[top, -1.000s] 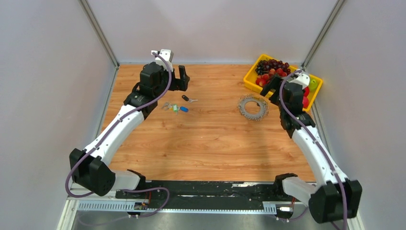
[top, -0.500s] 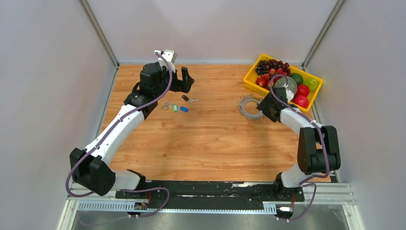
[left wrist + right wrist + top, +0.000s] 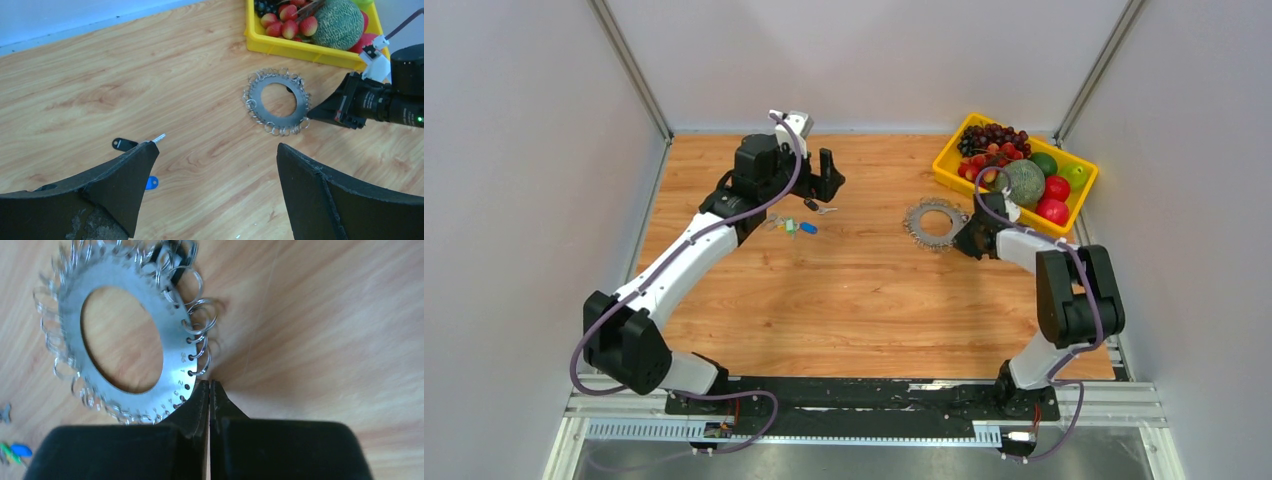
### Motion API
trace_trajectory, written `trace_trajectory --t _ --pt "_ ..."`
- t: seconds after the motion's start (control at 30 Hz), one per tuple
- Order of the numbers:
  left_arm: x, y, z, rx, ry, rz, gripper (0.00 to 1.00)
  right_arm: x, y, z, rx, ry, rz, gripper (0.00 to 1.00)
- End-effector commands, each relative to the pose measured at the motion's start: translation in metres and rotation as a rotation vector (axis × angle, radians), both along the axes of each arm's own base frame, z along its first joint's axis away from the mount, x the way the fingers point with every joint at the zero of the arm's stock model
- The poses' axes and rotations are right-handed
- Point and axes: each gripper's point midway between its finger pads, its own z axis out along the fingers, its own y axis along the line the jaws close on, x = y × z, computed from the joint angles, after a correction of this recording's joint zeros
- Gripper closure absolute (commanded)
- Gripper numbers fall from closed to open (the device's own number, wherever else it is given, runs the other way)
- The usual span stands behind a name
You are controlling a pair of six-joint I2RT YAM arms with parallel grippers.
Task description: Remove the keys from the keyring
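Note:
The keyring (image 3: 917, 228) is a flat grey disc with an open centre and small wire loops round its rim, lying on the wooden table; it also shows as keyring (image 3: 260, 102) and keyring (image 3: 175, 352). My right gripper (image 3: 969, 236) lies low at its right edge, shut, tips (image 3: 209, 386) against the rim with nothing between them. Loose keys lie to the left: a black-headed one (image 3: 812, 205) (image 3: 124, 144) and a blue-headed one (image 3: 809, 228) (image 3: 151, 183). My left gripper (image 3: 827, 180) (image 3: 215, 146) hovers open above them. A dark piece (image 3: 172, 251) hangs on the ring's far rim.
A yellow tray (image 3: 946, 165) (image 3: 280, 46) of grapes, apples and a melon (image 3: 1024, 182) stands at the back right, just behind the right gripper. Grey walls close in the table on three sides.
The right arm folded back, its gripper came down to the ring's right edge and shut. The ring slid a little left. The left gripper drifted right, still open.

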Motion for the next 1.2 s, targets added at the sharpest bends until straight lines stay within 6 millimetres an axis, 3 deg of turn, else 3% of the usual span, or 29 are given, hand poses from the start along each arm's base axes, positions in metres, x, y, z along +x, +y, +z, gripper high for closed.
trace_trajectory --t 0.0,0.17,0.3,0.5,0.53,0.57,0.6,0.63,0.67,0.77,0.8,0.9,0.93,1.03,1.07,1.1,1.13,1.17 --pt "-0.005 -0.021 0.001 0.026 -0.034 -0.077 0.00 -0.034 0.050 0.022 0.084 -0.055 0.101 1.00" --pt "-0.018 -0.051 -0.024 0.117 -0.009 -0.180 0.00 -0.069 0.087 0.069 0.177 -0.185 0.225 1.00" --pt "-0.036 -0.082 -0.047 0.180 0.022 -0.290 0.00 -0.079 0.074 0.106 0.177 -0.310 0.210 1.00" --pt "-0.068 -0.121 -0.077 0.217 0.023 -0.420 0.00 -0.095 0.086 0.143 0.252 -0.418 0.291 1.00" --pt "-0.073 -0.128 -0.066 0.170 -0.014 -0.453 0.00 -0.096 0.087 0.147 0.254 -0.429 0.305 1.00" --pt "-0.081 -0.128 -0.074 0.154 0.001 -0.474 0.00 -0.097 0.089 0.151 0.256 -0.438 0.322 1.00" --pt "-0.087 -0.134 -0.055 0.095 -0.060 -0.508 0.00 -0.098 0.091 0.155 0.259 -0.447 0.340 1.00" --pt "-0.093 -0.132 -0.060 0.076 -0.053 -0.520 0.00 -0.099 0.093 0.159 0.263 -0.453 0.359 1.00" --pt "-0.097 -0.134 -0.042 0.029 -0.112 -0.535 0.00 -0.100 0.095 0.162 0.269 -0.458 0.374 1.00" --pt "-0.105 -0.130 -0.034 0.009 -0.157 -0.531 0.00 -0.100 0.092 0.169 0.249 -0.474 0.380 1.00" --pt "-0.107 -0.131 -0.036 0.028 -0.172 -0.533 0.00 -0.100 0.089 0.168 0.234 -0.471 0.367 0.98" --pt "-0.105 -0.132 -0.064 0.130 -0.140 -0.494 0.00 -0.101 0.079 0.161 0.186 -0.462 0.333 0.51" --pt "-0.100 -0.131 -0.071 0.163 -0.121 -0.444 0.00 -0.101 0.074 0.157 0.168 -0.454 0.319 0.46" --pt "-0.080 -0.125 -0.110 0.288 0.055 -0.306 0.04 -0.104 0.064 0.145 0.129 -0.423 0.284 0.45" --pt "-0.075 -0.130 -0.105 0.277 0.076 -0.287 0.07 -0.105 0.061 0.142 0.119 -0.416 0.271 0.45" --pt "-0.072 -0.126 -0.126 0.328 0.134 -0.256 0.12 -0.107 0.058 0.140 0.113 -0.412 0.263 0.45" --pt "-0.069 -0.129 -0.126 0.321 0.152 -0.241 0.15 -0.107 0.051 0.141 0.088 -0.422 0.236 0.45" --pt "-0.069 -0.129 -0.139 0.342 0.181 -0.234 0.16 -0.108 0.048 0.142 0.076 -0.430 0.224 0.45"
